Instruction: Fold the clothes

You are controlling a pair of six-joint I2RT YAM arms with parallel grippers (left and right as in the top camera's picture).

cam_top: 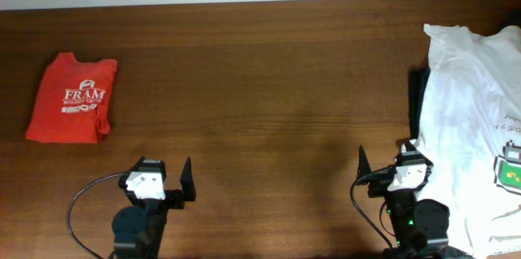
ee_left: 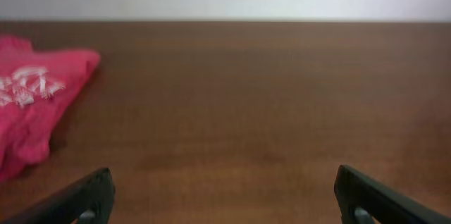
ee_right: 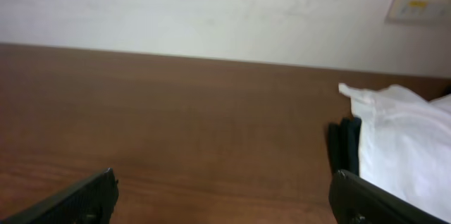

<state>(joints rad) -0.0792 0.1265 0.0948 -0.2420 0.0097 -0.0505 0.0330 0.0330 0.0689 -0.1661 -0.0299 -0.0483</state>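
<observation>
Left gripper (ee_left: 222,185) and right gripper (ee_right: 224,182): both wide, empty. White cotton T-shirt (cam_top: 472,88) lies beside the right; folded red T-shirt (cam_top: 73,96) ahead-left of the left.

Both arms are wearing black housings topped with white wrist blocks (cam_top: 145,182). The left arm (cam_top: 134,222) is trailing a thin grey cable (cam_top: 79,196). The right arm (cam_top: 419,214) is glowing with a small green light (cam_top: 410,224). Black wedge-shaped fingers (ee_left: 81,199) are tapering forward.
</observation>
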